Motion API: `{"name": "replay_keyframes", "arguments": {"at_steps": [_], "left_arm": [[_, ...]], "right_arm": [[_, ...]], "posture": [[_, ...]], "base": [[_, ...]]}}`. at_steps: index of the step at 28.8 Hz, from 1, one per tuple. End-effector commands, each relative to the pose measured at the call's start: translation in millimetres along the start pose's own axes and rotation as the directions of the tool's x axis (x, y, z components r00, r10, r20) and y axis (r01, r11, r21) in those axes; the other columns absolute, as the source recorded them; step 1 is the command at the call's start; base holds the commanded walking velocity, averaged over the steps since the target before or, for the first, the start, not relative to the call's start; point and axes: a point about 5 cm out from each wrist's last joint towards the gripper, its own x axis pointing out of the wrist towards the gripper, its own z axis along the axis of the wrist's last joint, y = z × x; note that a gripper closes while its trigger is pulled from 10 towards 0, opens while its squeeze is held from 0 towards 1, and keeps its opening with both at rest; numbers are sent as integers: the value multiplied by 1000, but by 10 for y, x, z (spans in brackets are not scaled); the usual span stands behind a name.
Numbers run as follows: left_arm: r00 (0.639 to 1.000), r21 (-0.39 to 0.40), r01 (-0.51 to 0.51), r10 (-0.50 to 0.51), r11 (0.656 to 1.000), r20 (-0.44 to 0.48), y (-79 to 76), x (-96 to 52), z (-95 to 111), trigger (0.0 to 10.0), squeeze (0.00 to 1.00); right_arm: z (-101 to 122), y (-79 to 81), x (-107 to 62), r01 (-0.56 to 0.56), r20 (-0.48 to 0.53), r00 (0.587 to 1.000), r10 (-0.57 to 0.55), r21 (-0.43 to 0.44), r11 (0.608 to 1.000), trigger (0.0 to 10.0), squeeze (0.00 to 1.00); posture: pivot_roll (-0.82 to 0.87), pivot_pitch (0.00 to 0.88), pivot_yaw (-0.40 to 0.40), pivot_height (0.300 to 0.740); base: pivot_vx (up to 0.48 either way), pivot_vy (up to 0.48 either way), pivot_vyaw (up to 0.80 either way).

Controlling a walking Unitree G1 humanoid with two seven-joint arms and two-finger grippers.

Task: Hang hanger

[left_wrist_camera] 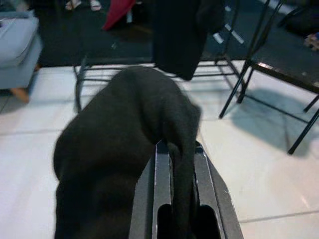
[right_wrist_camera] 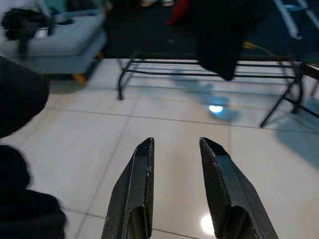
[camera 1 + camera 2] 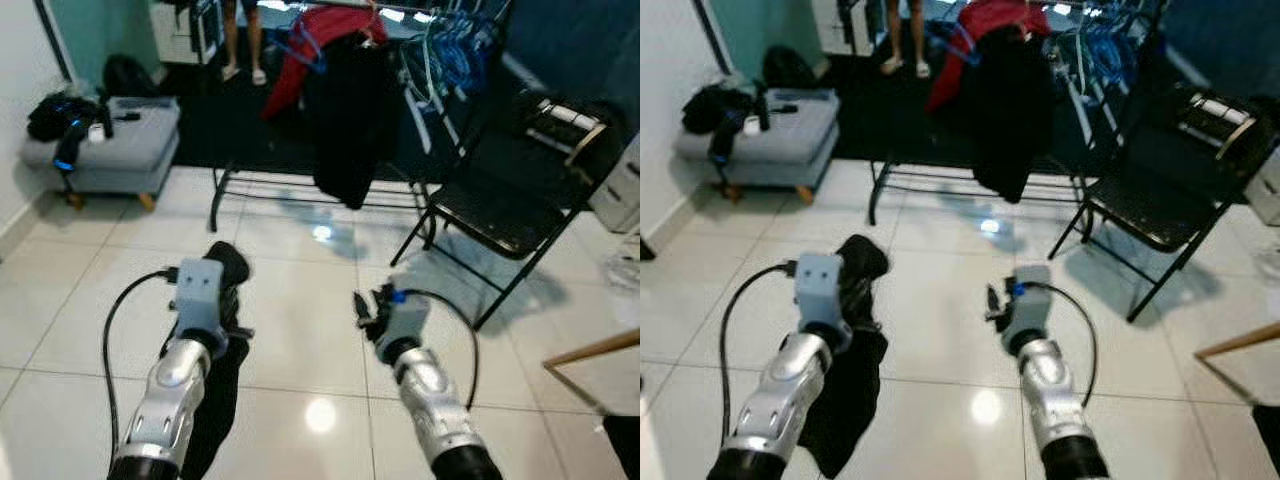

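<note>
I see clothes rack [image 3: 300,190] ahead across white tile floor [image 3: 300,300], black garment [image 3: 345,110] hung on it. Folding chair [image 3: 510,200] on right. My left gripper [image 1: 174,164] clamped on dark cloth [image 1: 119,154]. Right gripper [image 2: 177,164] parted, empty. Can't make out hanger in cloth.

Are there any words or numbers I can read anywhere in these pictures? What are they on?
None can be read.
The black garment held in the left gripper shows no print.
The folding chair, the grey ottoman and the clothes on the rack show no legible label at this sharpness.
</note>
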Motion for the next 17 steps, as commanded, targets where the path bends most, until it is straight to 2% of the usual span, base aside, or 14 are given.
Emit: {"name": "replay_keyframes", "arguments": {"at_steps": [1,3,9,12,17], "left_arm": [[1000,2,8,-8,1000,9,-10,-6,11,10000,0],[1000,2,8,-8,1000,9,-10,-6,11,10000,0],[1000,7,10,-10,1000,13,-4,11,27,10000,0],[999,9,-31,31,999,4,47,22,20,10000,0],[999,7,-40,40,999,2,62,23,17,10000,0]], "right_arm": [[-52,44,-29,-7,-8,1000,7,16,1000,10000,0],[-52,44,-29,-7,-8,1000,7,16,1000,10000,0],[-38,65,-23,-15,2,1000,15,10,1000,10000,0],[-10,65,-3,-20,8,1000,20,9,1000,10000,0],[9,51,8,-16,14,1000,16,9,1000,10000,0]], "posture": [[-22,82,-61,740],[-22,82,-61,740],[-22,84,-59,740],[-21,94,-59,740],[-23,96,-59,740]], "base": [[352,0,-638],[352,0,-638],[354,0,0],[352,0,0],[352,0,0]]}}
